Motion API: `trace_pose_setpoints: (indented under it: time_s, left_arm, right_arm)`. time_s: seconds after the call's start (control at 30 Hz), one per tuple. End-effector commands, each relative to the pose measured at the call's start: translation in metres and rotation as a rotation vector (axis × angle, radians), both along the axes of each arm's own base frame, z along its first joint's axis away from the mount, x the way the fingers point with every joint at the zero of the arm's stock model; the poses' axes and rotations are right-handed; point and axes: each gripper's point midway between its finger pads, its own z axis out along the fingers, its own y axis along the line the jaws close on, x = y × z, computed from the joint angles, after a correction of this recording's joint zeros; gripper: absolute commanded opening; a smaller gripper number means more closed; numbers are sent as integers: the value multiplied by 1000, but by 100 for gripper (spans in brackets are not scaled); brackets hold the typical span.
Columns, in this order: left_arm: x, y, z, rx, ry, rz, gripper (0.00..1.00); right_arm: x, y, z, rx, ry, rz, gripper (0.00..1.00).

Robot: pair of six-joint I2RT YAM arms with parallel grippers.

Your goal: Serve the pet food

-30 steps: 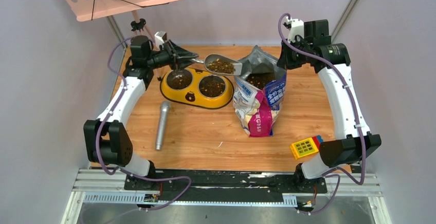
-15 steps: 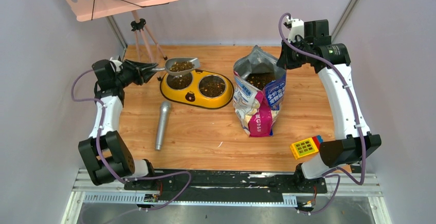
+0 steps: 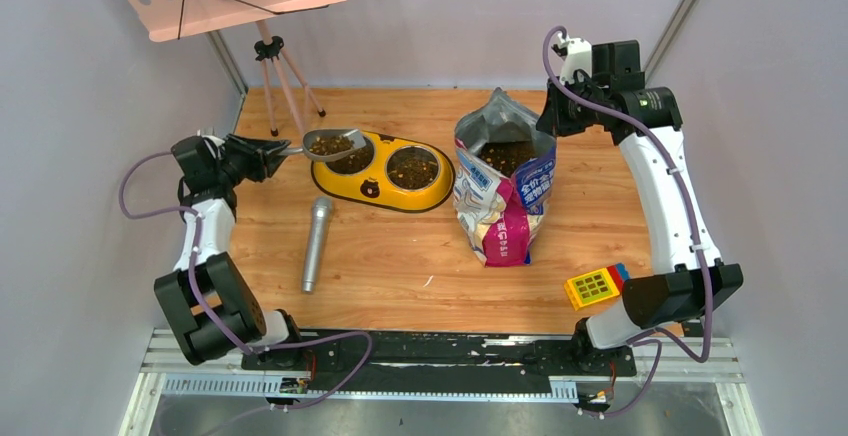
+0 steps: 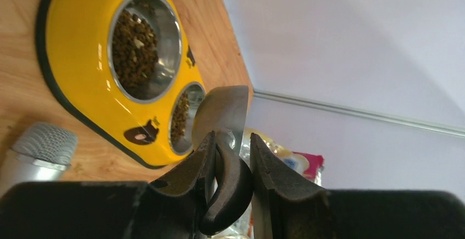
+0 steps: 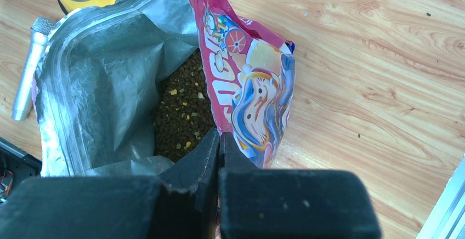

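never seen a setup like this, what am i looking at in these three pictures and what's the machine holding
These are two robot arms bolted at the near edge of a wooden table, each ending in a two-finger gripper. The wide picture comes from a fixed camera above and behind them. The other two come from a camera on each wrist, so that arm's own black fingers show at the bottom. The left gripper holds a metal scoop of brown kibble above the yellow double-bowl feeder, whose bowls both already hold some. The right gripper is shut on the rim of the open cat food bag. A silver microphone and a small yellow keypad also lie on the table.
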Motion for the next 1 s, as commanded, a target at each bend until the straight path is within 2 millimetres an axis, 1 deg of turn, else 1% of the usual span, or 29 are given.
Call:
trace_pose_setpoints:
  time_s: [0.0, 0.03, 0.1, 0.3, 0.4, 0.5, 0.63, 0.73, 0.77, 0.93, 0.97]
  left_arm:
    - [18, 26, 8, 203, -63, 41, 0]
    - [19, 31, -2, 212, -16, 65, 0]
    - [25, 37, -12, 235, 5, 72, 0]
    - [43, 51, -25, 282, 41, 73, 0]
    - [46, 57, -30, 329, 67, 57, 0]
    - [53, 62, -32, 360, 75, 48, 0]
    - [60, 69, -42, 418, 114, 41, 0]
    - [64, 66, -49, 435, 137, 14, 0]
    - [67, 65, -48, 450, 131, 4, 0]
    - [78, 49, -50, 487, 132, -58, 0]
    - [80, 47, -48, 501, 124, -66, 0]
  right_arm:
    - [-3, 8, 46, 66, -167, 24, 0]
    - [-4, 7, 46, 65, -169, 22, 0]
    - [-8, 6, 47, 64, -171, 19, 0]
    - [-16, -2, 49, 34, -195, 3, 0]
    - [-22, -3, 49, 28, -202, 3, 0]
    - [-24, -4, 48, 27, -199, 3, 0]
    - [-23, -4, 52, 29, -211, 4, 0]
    - [-22, -4, 55, 28, -218, 2, 0]
    - [-22, -4, 54, 27, -216, 2, 0]
    - [-23, -5, 53, 23, -214, 2, 0]
    - [-23, -5, 54, 23, -216, 1, 0]
